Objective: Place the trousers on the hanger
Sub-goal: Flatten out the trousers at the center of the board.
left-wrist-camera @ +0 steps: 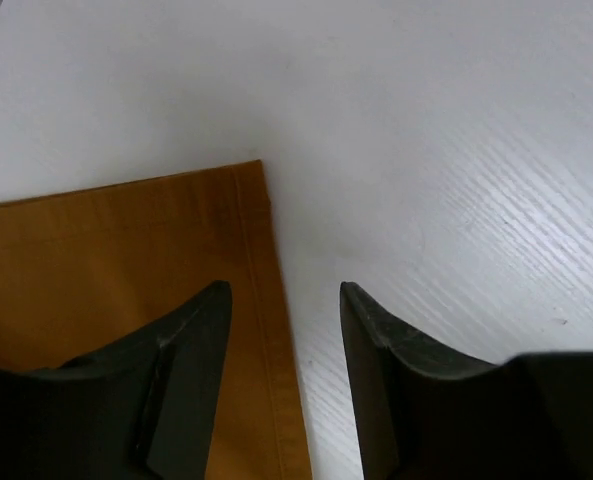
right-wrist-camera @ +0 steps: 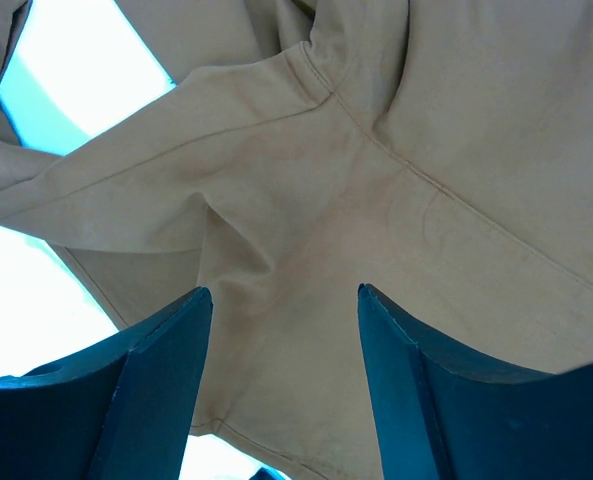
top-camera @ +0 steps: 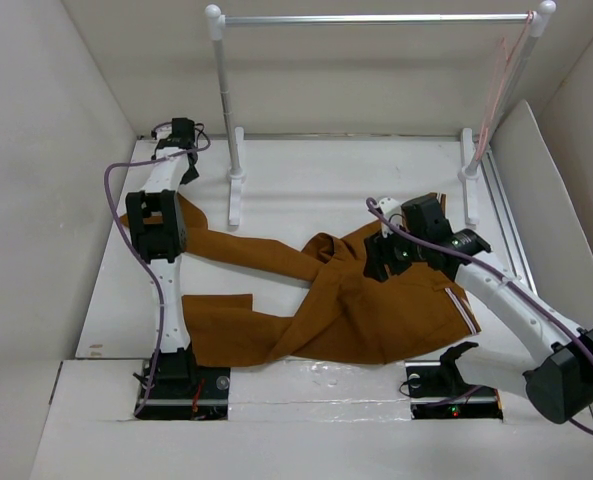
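Pick-up step: my left gripper [left-wrist-camera: 285,300] and right gripper [right-wrist-camera: 285,300] hang jaws apart over the trousers [top-camera: 356,310]; next I pinch cloth, then lift toward the far-right hanger [top-camera: 500,78]

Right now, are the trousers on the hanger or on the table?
On the table: the trousers lie rumpled there, while the hanger hangs bare on the rail.

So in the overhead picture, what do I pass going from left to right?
The left tool → left post of the silver rail → right tool → pink hanger. The brown trousers spread under most of that span.
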Robot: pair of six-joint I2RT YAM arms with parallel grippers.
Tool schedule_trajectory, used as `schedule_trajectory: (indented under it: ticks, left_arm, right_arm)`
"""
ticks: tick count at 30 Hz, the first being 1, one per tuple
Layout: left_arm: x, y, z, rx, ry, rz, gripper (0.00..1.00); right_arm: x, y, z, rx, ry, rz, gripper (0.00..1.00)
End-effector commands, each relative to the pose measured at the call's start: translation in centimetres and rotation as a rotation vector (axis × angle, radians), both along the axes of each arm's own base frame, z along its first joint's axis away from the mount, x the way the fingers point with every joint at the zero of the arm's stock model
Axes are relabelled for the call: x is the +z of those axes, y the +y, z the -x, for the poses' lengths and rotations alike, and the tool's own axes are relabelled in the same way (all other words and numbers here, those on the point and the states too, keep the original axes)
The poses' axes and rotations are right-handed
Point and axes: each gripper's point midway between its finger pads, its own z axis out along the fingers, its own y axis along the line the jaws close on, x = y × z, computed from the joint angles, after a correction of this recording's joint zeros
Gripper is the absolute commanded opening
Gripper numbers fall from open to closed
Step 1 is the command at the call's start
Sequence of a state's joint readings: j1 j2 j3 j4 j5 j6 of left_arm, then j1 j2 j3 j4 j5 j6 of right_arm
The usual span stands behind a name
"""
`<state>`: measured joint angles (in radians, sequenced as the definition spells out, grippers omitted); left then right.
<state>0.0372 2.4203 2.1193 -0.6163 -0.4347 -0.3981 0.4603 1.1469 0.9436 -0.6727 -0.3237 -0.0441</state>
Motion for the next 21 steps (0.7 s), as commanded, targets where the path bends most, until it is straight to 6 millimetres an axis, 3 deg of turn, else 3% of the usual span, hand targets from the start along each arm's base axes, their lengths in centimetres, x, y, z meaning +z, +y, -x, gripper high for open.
schedule_trajectory:
  ticks: [1,4,5,6,9,11,13,15,17,19,21]
  left_arm:
    - [-1.0,1.1,2.9,0.029,0.110,-0.025,0.43]
    - [-2.2,1.9,4.4,0.051,0.134,-0.009,0.29]
    - [-3.2,1.8,5.5,0.048,0.170,-0.005,0.12]
    - [-3.5,2.3,6.1,0.070,0.183,-0.007,0.07]
    - [-3.5,3.4,8.2,0.097,0.228,-0.018,0.10]
    - [-2.7,4.0,8.1,0.098,0.188,-0.028,0.18]
    - [-1.5,3.9,8.1,0.082,0.158,-0.028,0.19]
    - [-1.4,3.7,7.9,0.076,0.159,-0.019,0.00]
    - [-1.1,3.4,7.5,0.082,0.144,0.002,0.00]
    - [0.4,3.0,6.6,0.076,0.088,0.033,0.00]
    - [4.6,2.1,5.1,0.050,-0.037,0.075,0.00]
  right_arm:
    - [1.9,0.4,-0.6,-0.008,-0.065,-0.022,0.67]
    - [1.9,-0.5,-1.0,-0.037,-0.083,-0.007,0.67]
    - [2.2,-0.9,-1.2,-0.053,-0.093,-0.009,0.67]
    - [2.3,-1.4,-1.6,-0.073,-0.099,-0.009,0.68]
    - [2.6,-1.7,-2.1,-0.065,-0.115,-0.008,0.70]
    - [2.8,-1.9,-2.7,-0.065,-0.117,-0.017,0.70]
    - [2.7,-1.7,-3.0,-0.060,-0.104,-0.026,0.70]
    - [2.6,-1.5,-3.0,-0.050,-0.098,-0.030,0.70]
    - [2.6,-1.1,-3.2,-0.039,-0.099,-0.049,0.70]
    - [2.5,-1.3,-3.7,-0.049,-0.100,-0.045,0.70]
    - [2.5,-1.6,-4.0,-0.064,-0.103,-0.040,0.70]
